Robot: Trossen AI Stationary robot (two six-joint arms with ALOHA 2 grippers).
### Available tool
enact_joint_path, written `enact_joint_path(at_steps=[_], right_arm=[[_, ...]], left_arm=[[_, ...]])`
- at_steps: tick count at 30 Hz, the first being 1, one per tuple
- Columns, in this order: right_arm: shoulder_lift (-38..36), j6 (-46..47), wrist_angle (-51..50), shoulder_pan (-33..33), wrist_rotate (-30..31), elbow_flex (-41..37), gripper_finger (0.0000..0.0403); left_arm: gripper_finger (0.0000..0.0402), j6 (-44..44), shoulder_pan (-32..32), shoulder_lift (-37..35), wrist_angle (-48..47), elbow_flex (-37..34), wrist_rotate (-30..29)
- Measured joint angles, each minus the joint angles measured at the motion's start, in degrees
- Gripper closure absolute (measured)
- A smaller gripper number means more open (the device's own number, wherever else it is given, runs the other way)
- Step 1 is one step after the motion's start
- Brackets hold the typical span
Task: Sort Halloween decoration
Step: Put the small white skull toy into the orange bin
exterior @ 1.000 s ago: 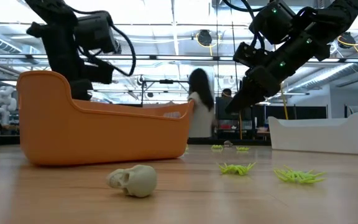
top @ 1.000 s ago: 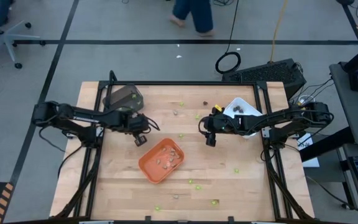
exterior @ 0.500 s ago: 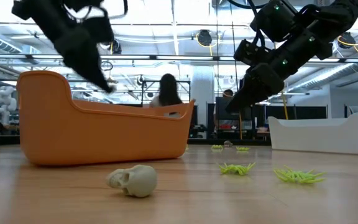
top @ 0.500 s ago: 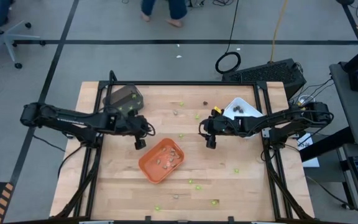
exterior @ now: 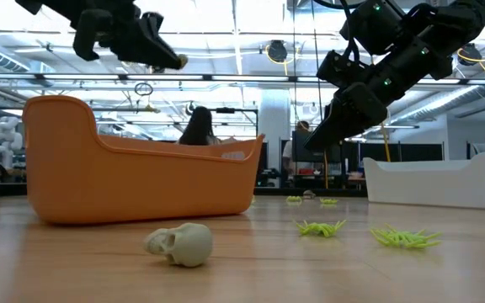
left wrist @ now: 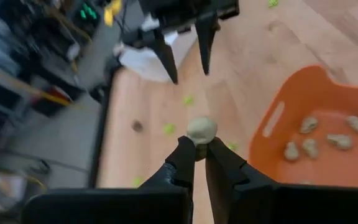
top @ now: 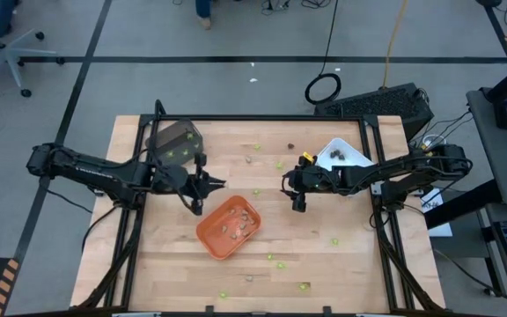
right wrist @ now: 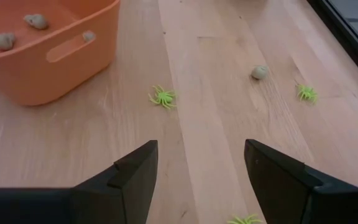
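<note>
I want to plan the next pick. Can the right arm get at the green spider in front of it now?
Probably yes. The right gripper is open and empty above bare wood, and the green spider lies in the open beside the orange tray, nothing between them.

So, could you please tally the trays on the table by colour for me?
Orange tray: 1
White tray: 1
Dark grey tray: 1
Total: 3 trays
</note>
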Motion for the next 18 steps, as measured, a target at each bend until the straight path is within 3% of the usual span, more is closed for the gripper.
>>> enact_joint_path(at_steps=[11, 18], right_arm=[[0.0, -1.2, 0.0, 0.0, 0.1, 0.0, 0.0179], [0.0, -1.5, 0.0, 0.0, 0.1, 0.0, 0.0179]], left_arm=[[0.0382, 16.6, 0.0, 0.0, 7.8, 0.0, 0.5], [0.0382, 18.2, 0.0, 0.0, 8.3, 0.0, 0.7]])
